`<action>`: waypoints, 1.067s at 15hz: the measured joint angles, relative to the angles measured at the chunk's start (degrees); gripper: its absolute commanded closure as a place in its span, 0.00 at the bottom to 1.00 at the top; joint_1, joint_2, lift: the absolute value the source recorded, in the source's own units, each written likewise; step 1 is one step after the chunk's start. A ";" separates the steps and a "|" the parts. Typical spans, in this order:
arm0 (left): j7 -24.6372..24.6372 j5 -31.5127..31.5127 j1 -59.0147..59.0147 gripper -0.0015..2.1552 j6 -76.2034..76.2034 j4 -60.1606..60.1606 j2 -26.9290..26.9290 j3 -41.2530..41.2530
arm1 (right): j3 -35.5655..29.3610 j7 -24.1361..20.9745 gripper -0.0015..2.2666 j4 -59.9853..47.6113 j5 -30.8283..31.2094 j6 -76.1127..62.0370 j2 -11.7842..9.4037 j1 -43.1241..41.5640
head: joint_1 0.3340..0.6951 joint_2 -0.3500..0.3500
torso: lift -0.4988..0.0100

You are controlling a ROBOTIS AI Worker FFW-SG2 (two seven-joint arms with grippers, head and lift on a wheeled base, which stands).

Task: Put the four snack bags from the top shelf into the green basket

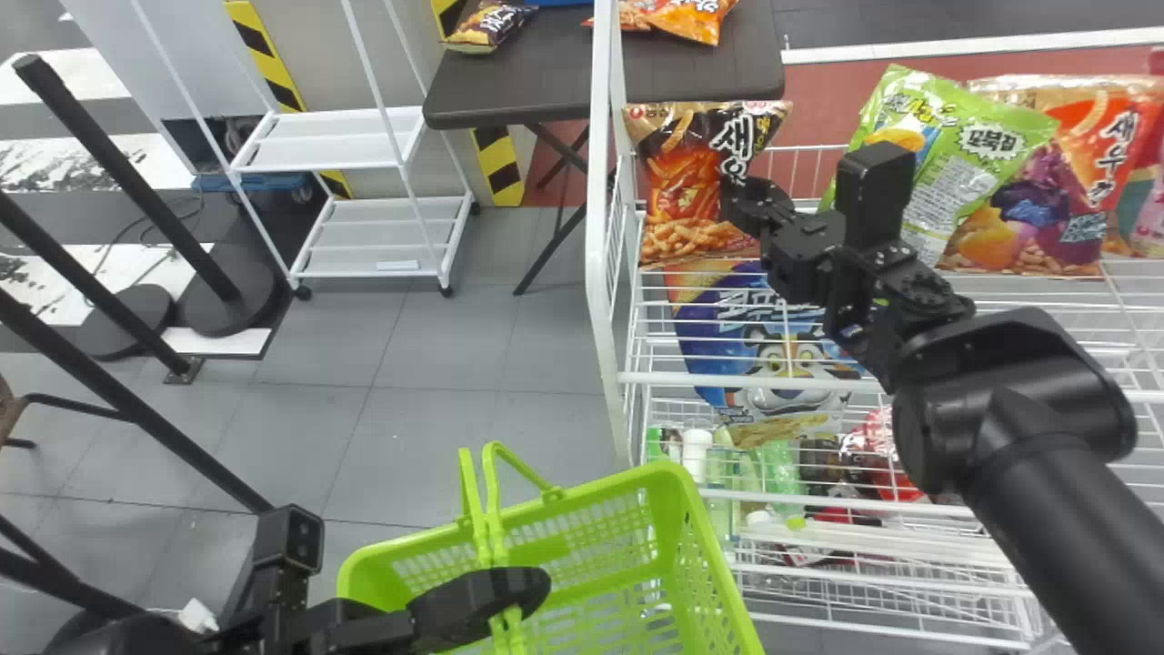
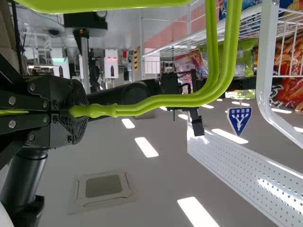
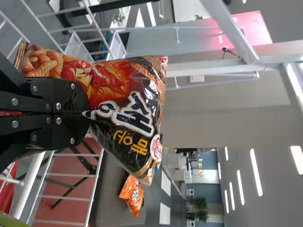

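Observation:
My right gripper (image 1: 747, 202) is at the left end of the top shelf, shut on the black-and-orange snack bag (image 1: 677, 182), which stands upright. The right wrist view has the bag (image 3: 135, 104) pinched at its side by the gripper (image 3: 85, 113). Farther right on that shelf are a green bag (image 1: 968, 173), an orange-purple bag (image 1: 1064, 196) and a pink bag (image 1: 1150, 223) at the edge. Low in front, my left gripper (image 1: 509, 593) is shut on the handles of the green basket (image 1: 718, 564); the left wrist view has the gripper (image 2: 78, 109) around the handles (image 2: 189, 100).
The rack's white side post (image 1: 600, 227) rises just left of the held bag. A blue tiger bag (image 1: 773, 355) is beneath, with bottles (image 1: 696, 455) on a lower shelf. Behind are a dark table (image 1: 546, 82) and a white cart (image 1: 364, 214).

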 measured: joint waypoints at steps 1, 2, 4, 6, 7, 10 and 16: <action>0.00 0.02 0.00 1.00 0.00 -0.03 0.02 0.03 | -0.42 -0.01 0.99 -2.56 -0.11 1.01 0.00 1.51 | 1.00 0.80 | 0.98; 0.00 0.03 0.00 1.00 0.00 -0.06 0.03 0.09 | -1.07 -0.11 0.99 -6.23 -0.07 3.13 0.00 3.46 | 1.00 0.80 | 0.98; 0.00 0.04 -0.01 1.00 0.00 -0.06 0.11 0.34 | -3.44 -0.13 0.99 -14.50 0.13 7.06 0.00 7.96 | 1.00 0.79 | 0.98; 0.00 0.05 -0.31 1.00 0.00 -0.06 0.32 0.59 | -5.89 -0.21 0.99 -24.82 -0.48 11.99 0.00 13.82 | 1.00 0.77 | 0.98; 0.00 0.06 -0.50 1.00 0.00 -0.06 0.41 0.65 | -7.31 -0.24 0.99 -29.84 -0.54 14.95 0.00 16.62 | 1.00 0.76 | 0.98; 0.00 0.03 -1.26 1.00 0.00 -0.19 0.48 0.66 | -12.60 -0.21 0.99 -47.88 -0.99 27.20 0.00 27.64 | 1.00 0.70 | 0.98; 0.00 -1.88 -3.52 1.00 0.51 0.71 -0.09 -0.81 | -16.67 0.02 0.99 -70.74 -7.79 39.92 -0.27 46.87 | 1.00 0.66 | 0.98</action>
